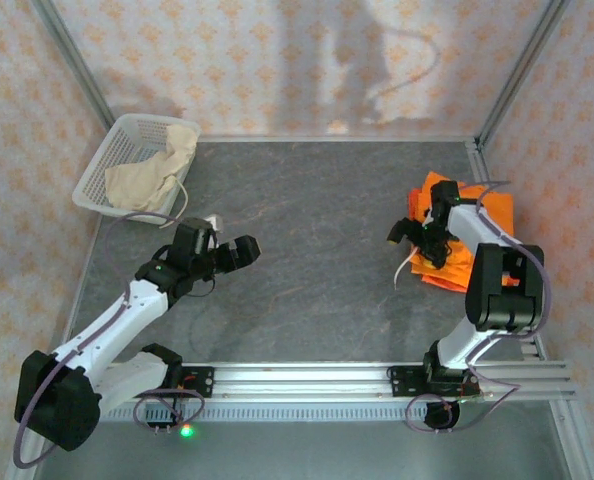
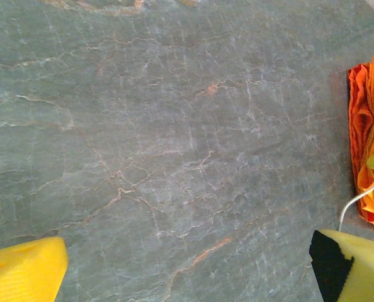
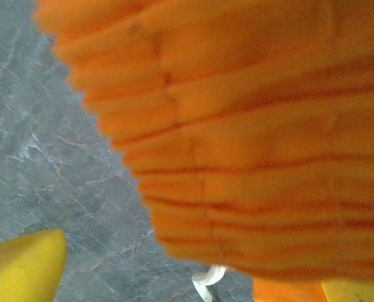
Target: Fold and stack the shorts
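Orange shorts [image 3: 250, 138], ribbed gathers, right-wrist close-up.

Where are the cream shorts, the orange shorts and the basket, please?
cream shorts [image 1: 149, 178], top external view, crumpled middle.
orange shorts [image 1: 447, 274], top external view, near corner.
basket [image 1: 99, 160], top external view, left wall.

Grey marbled table [image 1: 307, 230] — white mesh basket [image 1: 102, 160] far left, orange shorts [image 1: 497, 212] right

Orange shorts [image 1: 495, 212] piled at right; cream shorts [image 1: 147, 180] crumpled in basket [image 1: 102, 160], far left.
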You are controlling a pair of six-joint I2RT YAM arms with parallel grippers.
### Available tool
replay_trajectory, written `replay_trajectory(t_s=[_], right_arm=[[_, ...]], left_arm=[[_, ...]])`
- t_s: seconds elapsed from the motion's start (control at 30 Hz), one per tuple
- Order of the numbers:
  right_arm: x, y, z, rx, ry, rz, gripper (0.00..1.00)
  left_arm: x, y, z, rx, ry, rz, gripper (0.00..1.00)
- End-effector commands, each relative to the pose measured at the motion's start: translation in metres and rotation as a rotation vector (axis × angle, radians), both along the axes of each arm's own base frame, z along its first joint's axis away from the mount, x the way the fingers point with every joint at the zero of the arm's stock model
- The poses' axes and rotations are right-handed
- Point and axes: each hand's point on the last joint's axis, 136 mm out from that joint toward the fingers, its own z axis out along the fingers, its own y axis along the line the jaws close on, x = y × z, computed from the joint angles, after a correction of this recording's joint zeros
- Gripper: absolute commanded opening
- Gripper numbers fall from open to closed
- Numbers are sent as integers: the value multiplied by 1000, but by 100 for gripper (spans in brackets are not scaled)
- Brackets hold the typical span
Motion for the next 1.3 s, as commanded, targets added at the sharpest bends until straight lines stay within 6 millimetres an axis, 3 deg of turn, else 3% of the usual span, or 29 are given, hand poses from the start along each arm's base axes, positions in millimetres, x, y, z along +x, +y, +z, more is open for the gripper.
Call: replay_trajectory(t_s=[0.0, 0.13, 0.4, 0.57, 0.7, 0.87, 1.07, 1.27], right_arm=[[2, 8, 7, 54, -33, -21, 100], [-3, 15, 34, 97, -91, -11, 100], [-7, 27, 135, 122, -431, 24, 99], [-10, 29, 171, 97, -600, 35, 99], [-13, 33, 183, 94, -686, 39, 99], [-13, 37, 181, 102, -702, 44, 99], [-10, 41, 170, 109, -690, 56, 99], [-10, 43, 152, 106, -653, 72, 99]], left_arm=[[7, 18, 24, 77, -55, 58, 100], [14, 44, 54, 179, -91, 169, 100], [38, 109, 135, 321, -187, 434, 100], [63, 150, 150, 321, -132, 541, 100], [85, 189, 143, 288, -51, 619, 100], [120, 227, 117, 173, 54, 684, 100], [173, 231, 88, 106, 160, 612, 96], [217, 228, 54, 149, 282, 432, 93]])
